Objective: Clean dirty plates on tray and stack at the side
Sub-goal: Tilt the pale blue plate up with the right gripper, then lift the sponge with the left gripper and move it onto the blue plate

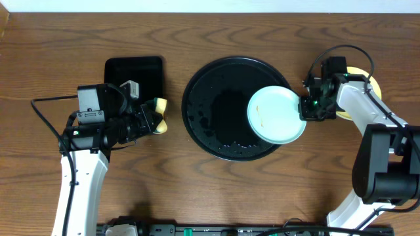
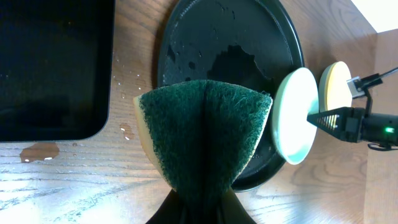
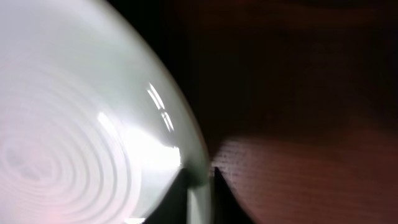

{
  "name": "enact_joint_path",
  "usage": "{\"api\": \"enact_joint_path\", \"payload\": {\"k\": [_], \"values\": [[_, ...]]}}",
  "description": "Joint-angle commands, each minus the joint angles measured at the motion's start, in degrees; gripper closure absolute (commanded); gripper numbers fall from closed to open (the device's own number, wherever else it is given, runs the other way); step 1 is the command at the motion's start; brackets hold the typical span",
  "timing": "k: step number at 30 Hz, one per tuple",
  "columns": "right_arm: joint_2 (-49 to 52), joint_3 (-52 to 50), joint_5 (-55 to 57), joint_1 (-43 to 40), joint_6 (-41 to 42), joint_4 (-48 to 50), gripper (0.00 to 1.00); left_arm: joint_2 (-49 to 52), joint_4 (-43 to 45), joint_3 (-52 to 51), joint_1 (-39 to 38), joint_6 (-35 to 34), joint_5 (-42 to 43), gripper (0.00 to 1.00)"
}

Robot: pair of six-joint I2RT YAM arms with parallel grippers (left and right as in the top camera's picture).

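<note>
A pale mint-blue plate (image 1: 275,115) with small orange-brown smears is held over the right side of the round black tray (image 1: 210,124). My right gripper (image 1: 306,108) is shut on its right rim; the rim sits between the fingers in the right wrist view (image 3: 200,186). The plate also shows in the left wrist view (image 2: 296,116). A pale yellow plate (image 1: 359,72) lies under the right arm, partly hidden. My left gripper (image 1: 152,120) is shut on a green and yellow sponge (image 2: 202,134), left of the tray. A third plate is out of view.
A smaller rectangular black tray (image 1: 134,73) lies at the back left, partly under the left arm. Water drops lie on the wood (image 2: 124,132) between the two trays. The round tray looks wet (image 2: 230,59).
</note>
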Motion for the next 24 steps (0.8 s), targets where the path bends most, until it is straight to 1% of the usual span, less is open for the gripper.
{"api": "enact_joint_path", "payload": {"k": [1,5,10,14,16,20,24], "values": [[0.3,0.5,0.0,-0.3,-0.3,0.2,0.99,0.2,-0.2,1.0,0.1,1.4,-0.3,0.92],[-1.9,2.0,-0.5,-0.3,0.9,-0.4,0.99,0.2,-0.1,1.0,0.1,2.3,-0.3,0.92],[-8.3,2.3,-0.5,0.5,1.4,-1.1,0.99,0.2,-0.1,1.0,0.1,2.3,-0.3,0.92],[-13.7,2.3,3.0,2.5,3.5,-2.9,0.99,0.2,-0.1,1.0,0.1,2.3,-0.3,0.92],[-15.8,2.3,6.4,4.1,4.2,-3.7,0.99,0.2,-0.2,1.0,0.1,2.7,-0.3,0.92],[-18.5,2.3,16.0,8.9,7.6,-4.0,0.99,0.2,-0.1,1.0,0.1,5.7,-0.3,0.92],[-19.0,2.3,27.1,15.7,10.8,-3.1,0.99,0.2,0.8,1.0,0.1,9.0,-0.3,0.93]]}}
